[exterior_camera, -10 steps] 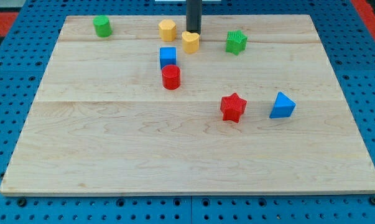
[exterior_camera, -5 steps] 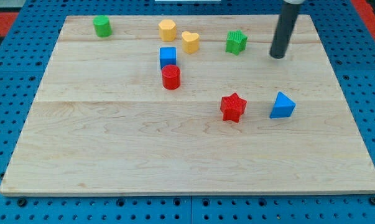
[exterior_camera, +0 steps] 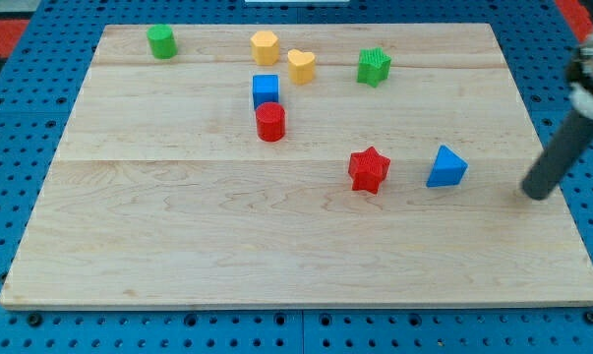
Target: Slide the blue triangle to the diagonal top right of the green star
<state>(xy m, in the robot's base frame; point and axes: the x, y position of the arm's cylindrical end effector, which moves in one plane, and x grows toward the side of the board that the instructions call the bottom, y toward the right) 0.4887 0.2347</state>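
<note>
The blue triangle lies on the wooden board at the view's right, next to the red star. The green star sits near the view's top, right of centre, well above the blue triangle. My tip rests on the board near its right edge, to the right of the blue triangle and slightly lower, apart from it.
A yellow heart and a yellow hexagon lie left of the green star. A blue cube touches a red cylinder below them. A green cylinder stands at the top left. The board's right edge is close to my tip.
My tip has swept from beside the yellow heart at the top, across to the right, then down to the board's right side beside the blue triangle. No block has moved.
</note>
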